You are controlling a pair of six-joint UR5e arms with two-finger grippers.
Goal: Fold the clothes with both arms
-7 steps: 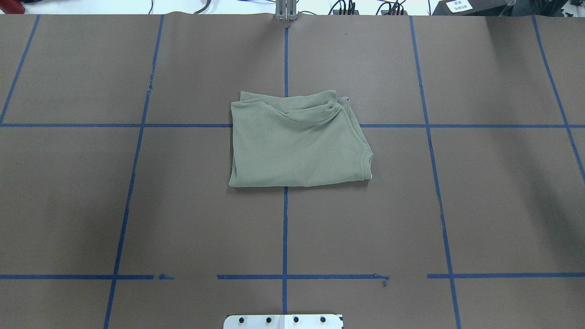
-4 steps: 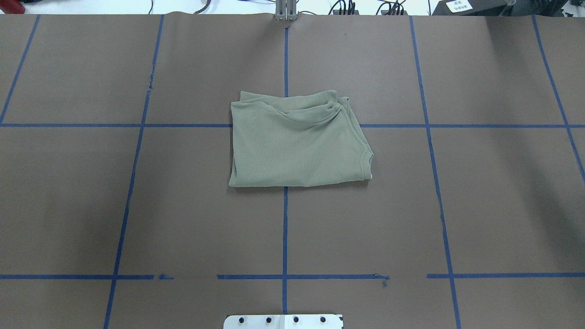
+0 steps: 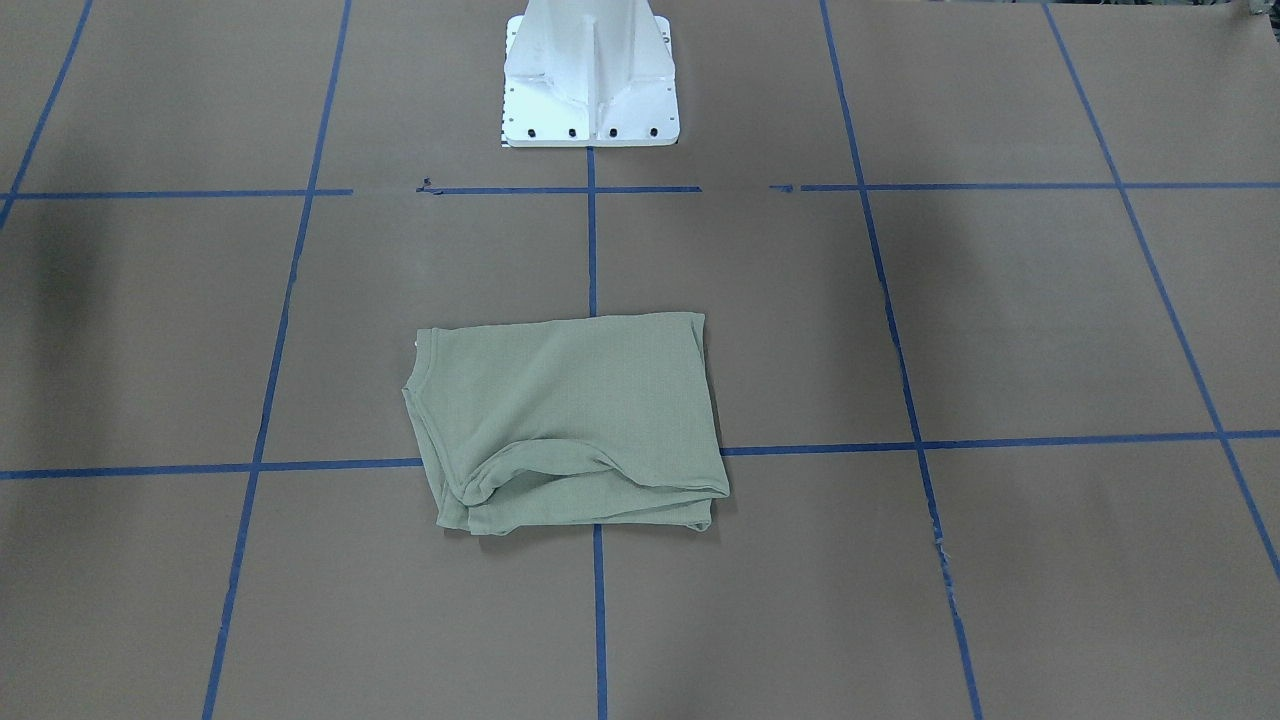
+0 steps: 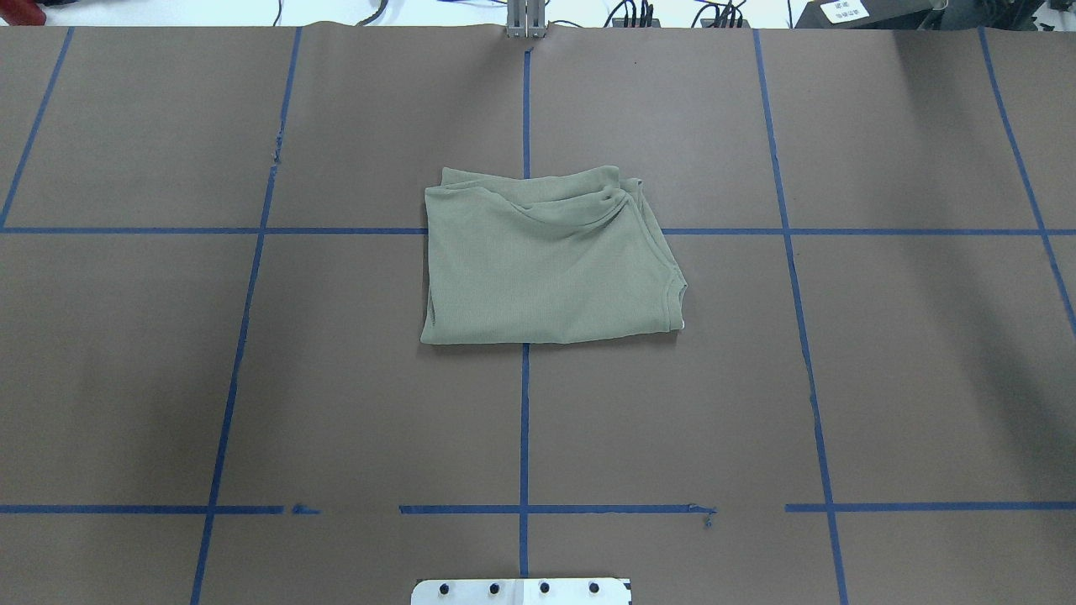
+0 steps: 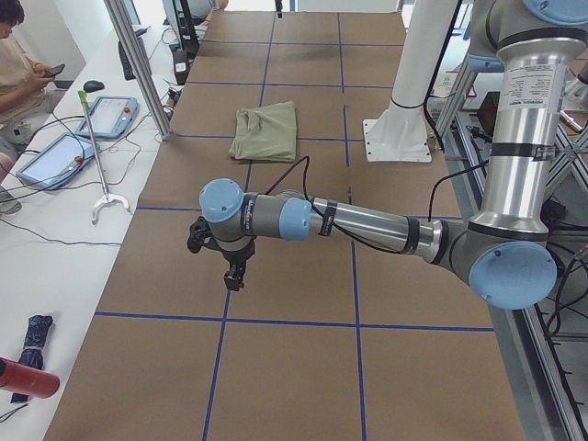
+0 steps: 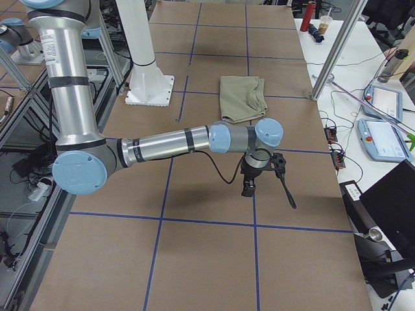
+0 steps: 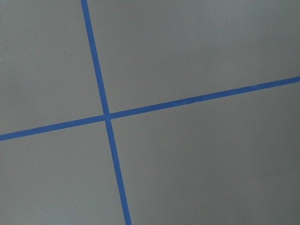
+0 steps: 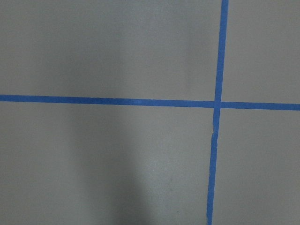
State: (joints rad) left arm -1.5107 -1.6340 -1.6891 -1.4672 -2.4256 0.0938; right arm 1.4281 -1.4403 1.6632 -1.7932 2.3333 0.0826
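The pale sage-green shirt (image 4: pixel 546 269) lies folded into a rough rectangle at the middle of the brown table, with a bunched ridge along its far edge. It also shows in the front view (image 3: pixel 565 420) and both side views (image 5: pixel 266 129) (image 6: pixel 241 97). No arm is over it. My left gripper (image 5: pixel 234 276) hangs above bare table well away from the shirt, and I cannot tell if it is open or shut. My right gripper (image 6: pixel 248 188) hangs likewise at the other end, and I cannot tell its state. Both wrist views show only tape lines.
Blue tape lines (image 4: pixel 524 420) grid the table. The white pedestal base (image 3: pixel 590 80) stands at the robot's edge. Metal posts (image 5: pixel 138 64) (image 6: pixel 331 58) rise at the far edge. Tablets (image 5: pixel 96 115) (image 6: pixel 382 136) and a seated person (image 5: pixel 14 55) are beside the table.
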